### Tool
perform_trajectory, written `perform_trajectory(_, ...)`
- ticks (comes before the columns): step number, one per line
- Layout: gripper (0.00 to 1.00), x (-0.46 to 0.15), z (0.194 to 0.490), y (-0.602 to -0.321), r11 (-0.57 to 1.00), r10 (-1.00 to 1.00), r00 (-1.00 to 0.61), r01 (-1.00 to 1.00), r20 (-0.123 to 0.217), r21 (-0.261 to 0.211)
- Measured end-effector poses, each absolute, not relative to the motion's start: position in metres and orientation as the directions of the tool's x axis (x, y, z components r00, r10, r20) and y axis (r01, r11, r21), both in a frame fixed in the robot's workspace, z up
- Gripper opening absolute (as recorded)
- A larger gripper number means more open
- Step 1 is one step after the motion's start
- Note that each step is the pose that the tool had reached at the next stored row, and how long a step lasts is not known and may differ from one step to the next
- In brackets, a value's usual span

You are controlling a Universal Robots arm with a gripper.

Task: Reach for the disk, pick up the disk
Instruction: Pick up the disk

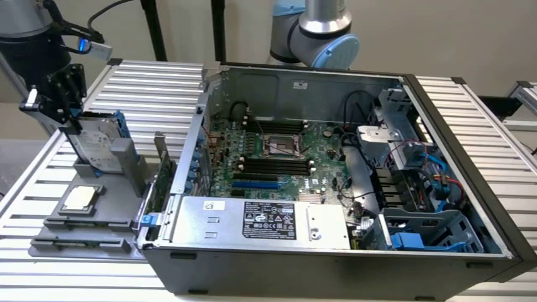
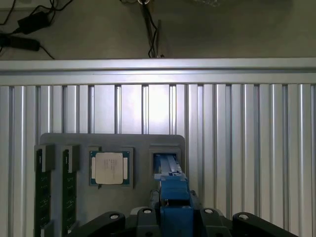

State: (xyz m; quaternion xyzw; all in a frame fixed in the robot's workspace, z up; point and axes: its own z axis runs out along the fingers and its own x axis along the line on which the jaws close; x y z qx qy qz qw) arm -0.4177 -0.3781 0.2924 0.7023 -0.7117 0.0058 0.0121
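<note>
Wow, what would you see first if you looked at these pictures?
The big open computer case sits in the middle of the exterior view, with its green motherboard laid bare inside. At the exterior view's left, the gripper is at the top edge of the disk, which stands upright in a grey holder. A small square chip lies flat in that holder nearby.
</note>
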Motion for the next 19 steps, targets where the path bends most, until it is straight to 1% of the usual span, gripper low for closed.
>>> perform_trajectory(12, 0.33, -0.4177, 0.2934, -0.3781, 0.013, -1.000, -0.013, -1.000, 0.025, 0.004)
perform_trajectory(19, 0.33, -0.4177, 0.2997, -0.3781, 0.013, -1.000, -0.013, -1.000, 0.026, 0.002)
